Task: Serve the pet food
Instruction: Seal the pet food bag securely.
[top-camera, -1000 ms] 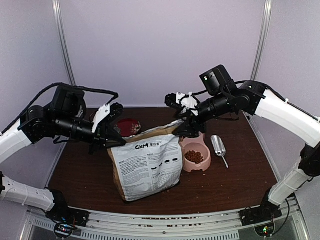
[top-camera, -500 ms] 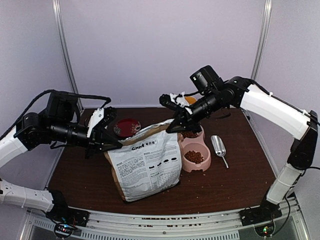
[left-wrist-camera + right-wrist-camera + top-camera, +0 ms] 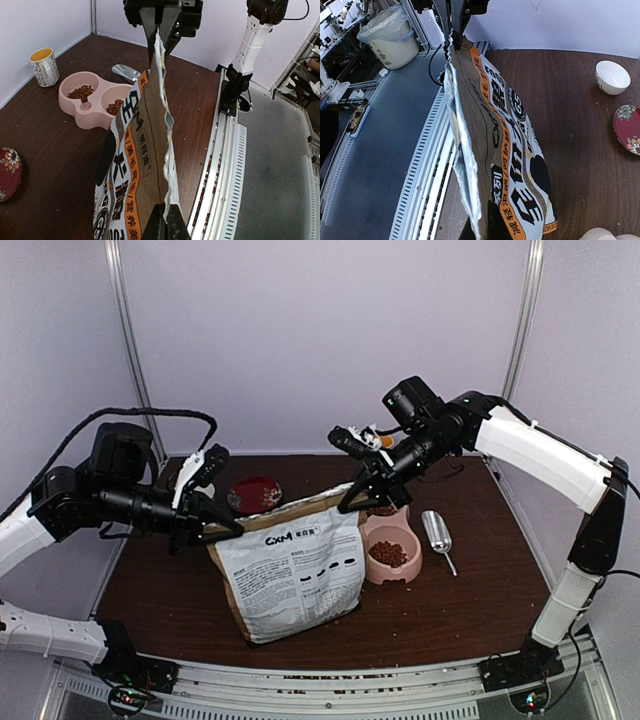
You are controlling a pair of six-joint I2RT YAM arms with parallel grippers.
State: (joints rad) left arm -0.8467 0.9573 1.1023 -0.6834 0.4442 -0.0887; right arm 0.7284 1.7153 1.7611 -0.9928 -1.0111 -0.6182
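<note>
The tan paper bag (image 3: 292,570) with the orange band stands upright mid-table, its top edge stretched between both grippers. My left gripper (image 3: 220,530) is shut on the bag's top left corner, and its tips (image 3: 165,224) pinch the foil-lined edge. My right gripper (image 3: 353,502) is shut on the top right corner, where the bag (image 3: 506,150) rises from its tips (image 3: 479,234). Pet food (image 3: 388,554) lies as brown kibble in both cups of the pink double bowl (image 3: 405,540), right of the bag. The bag's contents are hidden.
A metal scoop (image 3: 437,532) lies right of the pink bowl (image 3: 95,111). A red saucer (image 3: 254,494) sits behind the bag, with a white bowl (image 3: 612,76) near it. A mug (image 3: 44,66) stands at the back. The rail (image 3: 330,685) borders the near edge.
My right gripper has closed onto the bag's top right corner. The left gripper, still holding its corner, has drawn slightly left, pulling the top edge taut.
</note>
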